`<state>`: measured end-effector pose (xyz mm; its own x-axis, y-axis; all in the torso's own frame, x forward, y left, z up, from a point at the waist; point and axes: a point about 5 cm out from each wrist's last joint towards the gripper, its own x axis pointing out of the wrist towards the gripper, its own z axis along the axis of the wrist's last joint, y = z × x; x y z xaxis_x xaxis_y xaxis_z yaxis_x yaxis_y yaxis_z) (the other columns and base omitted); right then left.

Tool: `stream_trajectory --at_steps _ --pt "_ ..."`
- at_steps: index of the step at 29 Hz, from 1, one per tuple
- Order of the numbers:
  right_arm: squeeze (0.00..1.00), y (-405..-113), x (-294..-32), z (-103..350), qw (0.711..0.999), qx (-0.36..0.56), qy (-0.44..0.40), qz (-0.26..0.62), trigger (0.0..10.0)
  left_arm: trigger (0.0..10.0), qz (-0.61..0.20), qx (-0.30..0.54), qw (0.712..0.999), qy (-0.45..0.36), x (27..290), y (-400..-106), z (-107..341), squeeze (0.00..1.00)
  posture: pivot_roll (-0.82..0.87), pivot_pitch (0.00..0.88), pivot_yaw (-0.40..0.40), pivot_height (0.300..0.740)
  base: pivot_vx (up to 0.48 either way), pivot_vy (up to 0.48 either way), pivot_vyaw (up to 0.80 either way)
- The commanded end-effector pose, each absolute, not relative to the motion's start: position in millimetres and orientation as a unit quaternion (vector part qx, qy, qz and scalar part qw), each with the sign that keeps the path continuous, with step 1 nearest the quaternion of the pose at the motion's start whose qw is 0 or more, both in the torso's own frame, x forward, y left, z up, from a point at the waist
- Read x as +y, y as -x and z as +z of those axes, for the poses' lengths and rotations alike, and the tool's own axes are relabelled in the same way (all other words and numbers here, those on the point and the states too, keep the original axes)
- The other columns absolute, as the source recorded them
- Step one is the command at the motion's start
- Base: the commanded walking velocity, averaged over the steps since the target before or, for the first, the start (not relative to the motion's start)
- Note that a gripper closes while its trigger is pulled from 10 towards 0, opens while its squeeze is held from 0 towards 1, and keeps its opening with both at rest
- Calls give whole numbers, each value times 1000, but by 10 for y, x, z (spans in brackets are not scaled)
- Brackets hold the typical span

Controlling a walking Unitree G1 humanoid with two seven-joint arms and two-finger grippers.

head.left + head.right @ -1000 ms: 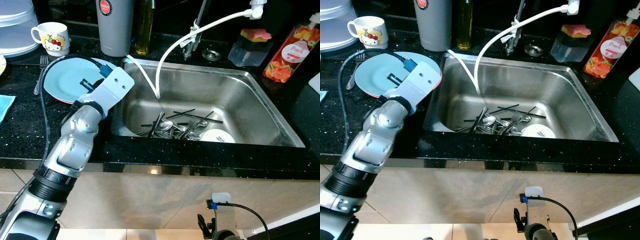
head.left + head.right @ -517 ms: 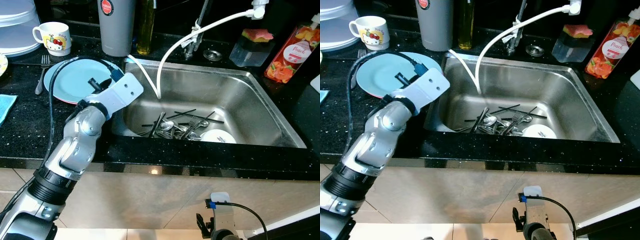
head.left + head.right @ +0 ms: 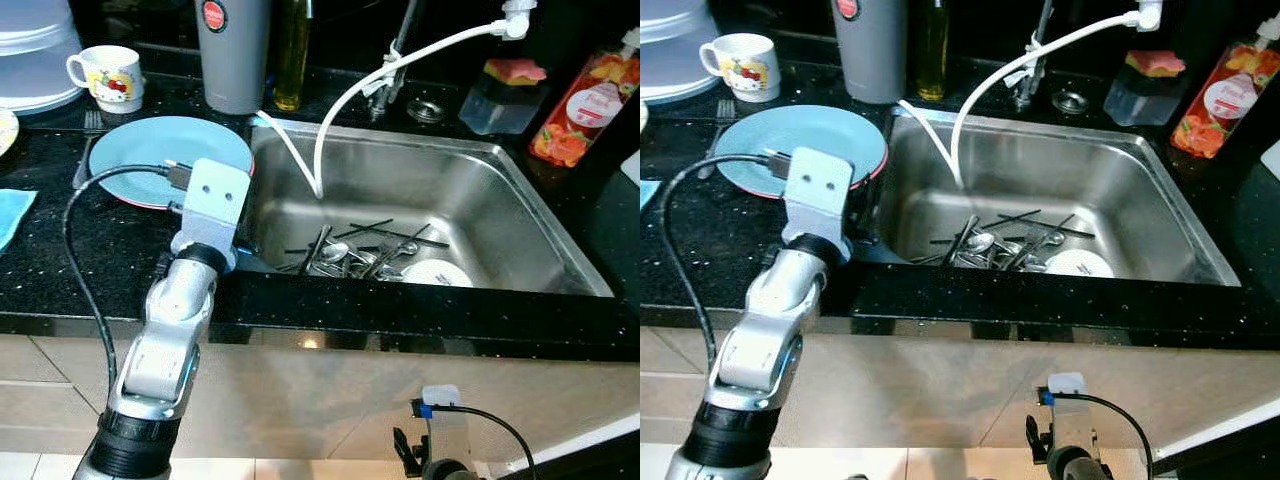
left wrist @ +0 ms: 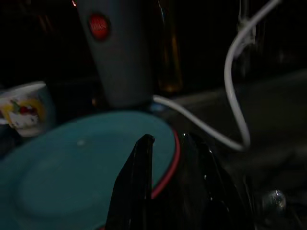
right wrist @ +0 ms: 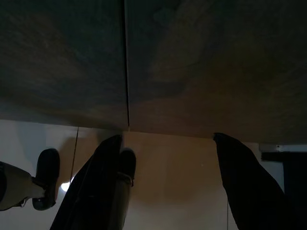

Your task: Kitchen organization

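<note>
Your left gripper (image 4: 165,143) sits at the near right edge of the blue plate (image 3: 140,155) on the counter (image 3: 60,250), fingers close together, gripping nothing. Cutlery (image 3: 350,255) lies in the sink (image 3: 500,190). Your right gripper (image 5: 168,143) hangs idle, fingers apart.

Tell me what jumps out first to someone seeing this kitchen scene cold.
The silver left arm rises over the counter edge, its left gripper by the rim of the light blue plate beside the sink. In the sink's bottom lies a tangle of cutlery next to a small white dish, with a white hose curving down into it. The right gripper hangs idle, low by the cabinet front.
</note>
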<state>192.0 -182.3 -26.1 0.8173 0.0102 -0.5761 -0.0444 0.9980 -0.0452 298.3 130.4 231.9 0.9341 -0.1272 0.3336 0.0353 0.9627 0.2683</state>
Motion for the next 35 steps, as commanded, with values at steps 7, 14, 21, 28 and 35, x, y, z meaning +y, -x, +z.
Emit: stream_trajectory --at_steps 7,14,21,28,35 --pt "0 -1915 -1873 -277 952 305 29 11 10000 10000 0 -133 985 -112 1526 -3023 2017 0 185 70 -111 740 0 0 0" --pt "0 -1911 -1887 -272 952 304 31 10 10000 10000 12 -137 983 -122 1601 -3102 2005 0 177 73 -116 740 0 0 0" --pt "0 -1894 -1869 -275 952 305 28 11 10000 10000 11 -152 980 -129 1624 -3143 2058 0 175 84 -116 740 0 0 0" --pt "0 -1876 -1870 -277 951 307 28 10 10000 10000 6 -154 982 -108 1583 -3165 2132 0 173 91 -117 740 0 0 0" --pt "0 -1875 -1868 -270 952 306 27 10 10000 10000 5 -131 989 -72 1503 -3253 2315 0 175 95 -116 740 0 0 0"
